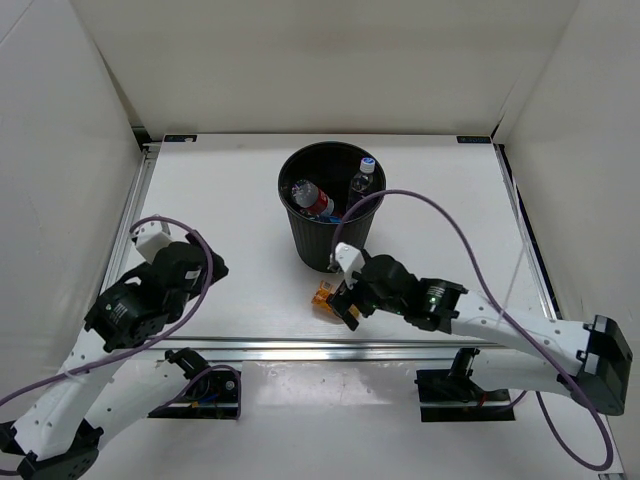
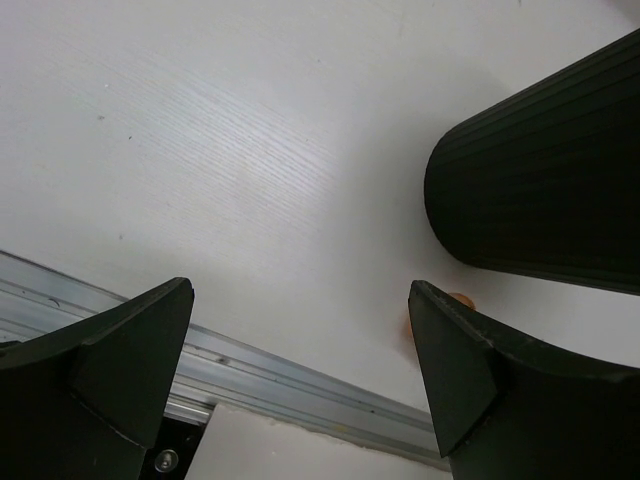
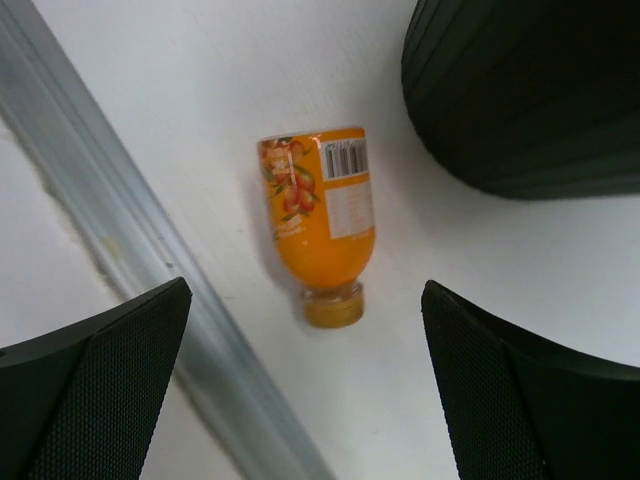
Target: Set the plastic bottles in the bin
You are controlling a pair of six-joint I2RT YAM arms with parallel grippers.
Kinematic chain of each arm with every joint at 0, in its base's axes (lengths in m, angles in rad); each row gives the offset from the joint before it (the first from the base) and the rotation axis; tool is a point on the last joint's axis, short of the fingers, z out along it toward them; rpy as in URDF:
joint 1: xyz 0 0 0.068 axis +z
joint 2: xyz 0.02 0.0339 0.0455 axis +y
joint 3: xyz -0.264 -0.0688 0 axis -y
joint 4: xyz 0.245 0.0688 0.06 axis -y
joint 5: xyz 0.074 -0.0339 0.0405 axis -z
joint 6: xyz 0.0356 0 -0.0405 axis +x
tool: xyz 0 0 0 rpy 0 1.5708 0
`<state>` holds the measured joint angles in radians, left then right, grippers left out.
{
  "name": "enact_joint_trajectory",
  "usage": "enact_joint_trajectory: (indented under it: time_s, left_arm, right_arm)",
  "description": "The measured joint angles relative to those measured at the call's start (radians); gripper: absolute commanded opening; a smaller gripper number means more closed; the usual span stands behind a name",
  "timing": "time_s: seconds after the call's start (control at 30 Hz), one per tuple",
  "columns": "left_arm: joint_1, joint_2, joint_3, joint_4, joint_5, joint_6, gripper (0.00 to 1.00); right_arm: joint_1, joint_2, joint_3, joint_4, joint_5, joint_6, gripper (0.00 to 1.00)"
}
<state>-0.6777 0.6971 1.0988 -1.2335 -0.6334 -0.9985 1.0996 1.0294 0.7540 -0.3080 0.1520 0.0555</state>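
The short orange bottle (image 3: 320,215) lies on its side on the white table (image 3: 230,60), label and barcode up, its cap (image 3: 335,306) pointing toward my right wrist camera. It sits just beside the foot of the black bin (image 3: 520,90) without touching it, in the strip between the bin and the aluminium rail (image 3: 120,220). From overhead I can see a red-labelled bottle (image 1: 311,199) and a clear bottle (image 1: 362,180) in the bin, the clear one leaning against the far rim; I can't count the rest, so I judge the orange one to be the last one out. The right gripper (image 3: 305,365) hangs above it with its jaws spread wide and nothing between them, straddling the bottle's cap end, which I read as lining up for a pinch across the body. The bin wall is close on one side, so the far finger has little room. The left gripper (image 2: 300,350) is parked high off to the side, jaws also apart and empty, out of the right arm's way.
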Motion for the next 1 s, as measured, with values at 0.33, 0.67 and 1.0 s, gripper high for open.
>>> enact_joint_trajectory:
  time_s: [0.33, 0.67, 1.0]
  left_arm:
    - [0.0, 0.058, 0.0, 0.0, 0.032, 0.028, 1.0]
    - [0.0, 0.061, 0.015, -0.032, 0.047, 0.014, 1.0]
    - [0.0, 0.046, 0.029, -0.075, 0.052, -0.034, 1.0]
  right_arm:
    - [0.008, 0.151, 0.0, 0.137, -0.046, -0.258, 0.99]
    - [-0.003, 0.297, -0.011, 0.244, -0.151, -0.267, 0.96]
    - [-0.045, 0.403, -0.031, 0.286, -0.21, -0.19, 0.75]
